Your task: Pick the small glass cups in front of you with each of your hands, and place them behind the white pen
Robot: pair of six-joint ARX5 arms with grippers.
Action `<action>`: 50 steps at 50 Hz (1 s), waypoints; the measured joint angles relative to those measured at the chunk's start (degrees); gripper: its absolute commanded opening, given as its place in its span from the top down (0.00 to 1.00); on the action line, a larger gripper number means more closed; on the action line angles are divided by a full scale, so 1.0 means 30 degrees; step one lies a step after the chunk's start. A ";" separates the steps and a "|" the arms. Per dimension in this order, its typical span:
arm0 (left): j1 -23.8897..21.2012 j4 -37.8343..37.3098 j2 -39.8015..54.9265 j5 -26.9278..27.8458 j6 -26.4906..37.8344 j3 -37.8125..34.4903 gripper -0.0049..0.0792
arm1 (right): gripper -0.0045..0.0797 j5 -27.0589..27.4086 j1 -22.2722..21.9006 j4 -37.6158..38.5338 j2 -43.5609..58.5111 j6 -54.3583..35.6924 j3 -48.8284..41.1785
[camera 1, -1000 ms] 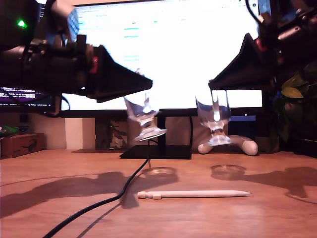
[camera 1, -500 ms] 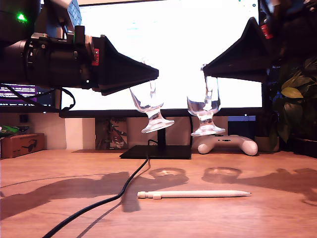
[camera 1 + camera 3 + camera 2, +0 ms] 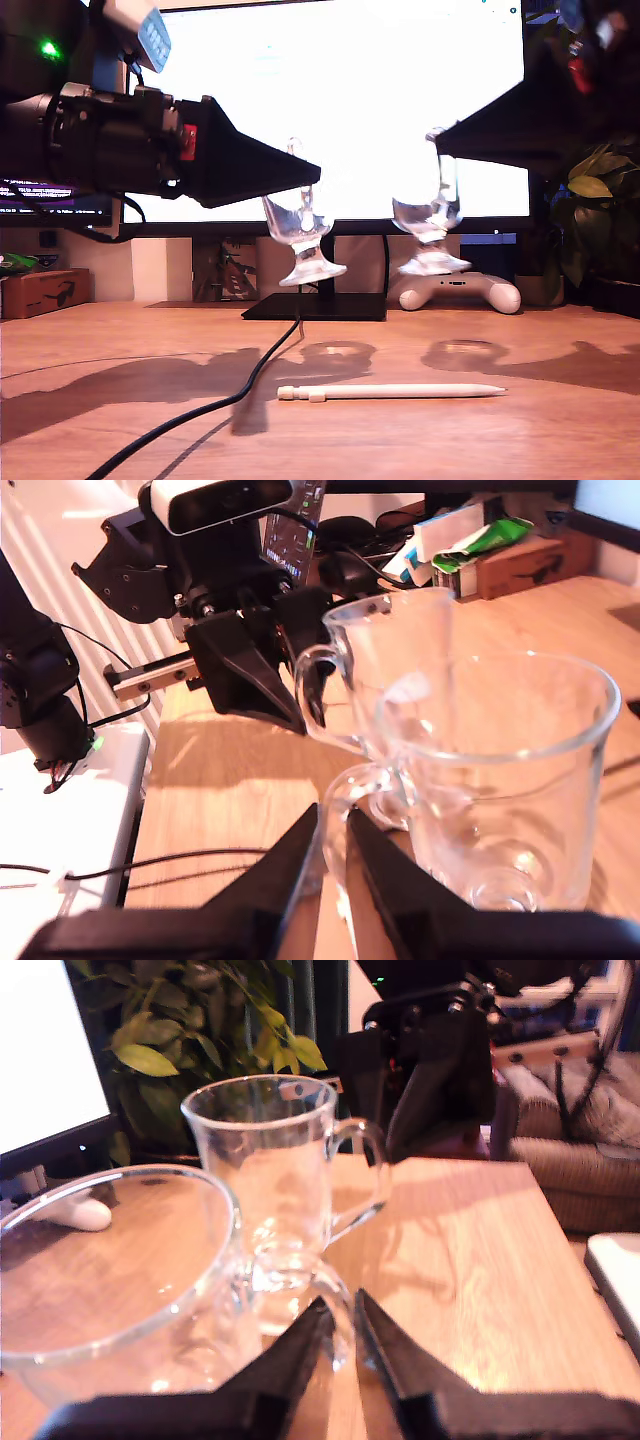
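Observation:
Two small glass cups hang tilted in the air over the table, beyond the white pen (image 3: 392, 392) lying on the wood. My first gripper (image 3: 310, 178), coming from the exterior view's left, is shut on the handle of one cup (image 3: 297, 225). In the first wrist view that cup (image 3: 110, 1270) sits at my first gripper (image 3: 340, 1320), with the other cup (image 3: 270, 1180) beyond it. My second gripper (image 3: 440, 148), from the exterior view's right, is shut on the handle of the second cup (image 3: 428, 215), which also fills the second wrist view (image 3: 510, 780) at that gripper (image 3: 335, 825).
A black cable (image 3: 200, 410) runs across the table (image 3: 560, 430) toward the monitor stand (image 3: 315, 305). Behind it are a bright monitor (image 3: 350, 90) and a white game controller (image 3: 470, 292). A plant (image 3: 595, 200) stands at the exterior view's right, a cardboard box (image 3: 40, 292) at its left.
The second cup rose slightly from a second ago. Over the last half second the second gripper carried its cup toward the exterior view's right, and the first cup dipped slightly.

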 measured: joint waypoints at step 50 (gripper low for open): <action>-0.0532 -0.0816 0.1013 0.0153 0.2361 0.0000 0.96 | 0.96 -0.2091 -0.0007 0.2958 0.3614 -0.1384 -0.1086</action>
